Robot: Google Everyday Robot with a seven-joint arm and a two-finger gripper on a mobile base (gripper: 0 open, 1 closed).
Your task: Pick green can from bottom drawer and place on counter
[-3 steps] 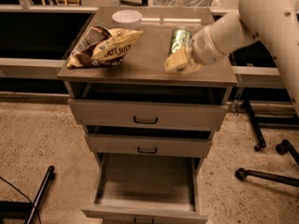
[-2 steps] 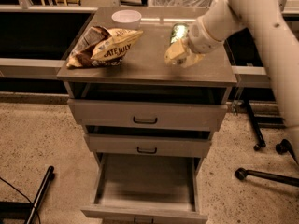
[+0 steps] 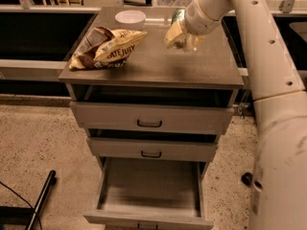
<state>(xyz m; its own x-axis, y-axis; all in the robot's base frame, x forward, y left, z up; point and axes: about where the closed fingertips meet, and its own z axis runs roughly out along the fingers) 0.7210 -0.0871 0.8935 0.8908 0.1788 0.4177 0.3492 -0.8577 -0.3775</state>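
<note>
The green can (image 3: pixel 178 15) is at my gripper (image 3: pixel 178 36), at the back right part of the counter (image 3: pixel 158 68). Only the can's green top part shows beside the wrist; the pale fingers (image 3: pixel 173 33) cover the rest. The gripper is opening. I cannot tell whether the can touches the counter; a shadow lies on the top in front of it. The bottom drawer (image 3: pixel 149 218) is pulled open below, and its inside shows nothing in it.
A chip bag (image 3: pixel 108 46) lies on the counter's left side, and a white bowl (image 3: pixel 130 17) stands at its back. The two upper drawers (image 3: pixel 149 118) are slightly ajar. My arm (image 3: pixel 268 80) fills the right side. A dark pole (image 3: pixel 41 200) lies on the floor at the lower left.
The gripper has moved with the green can toward the back of the counter. The view has not shifted.
</note>
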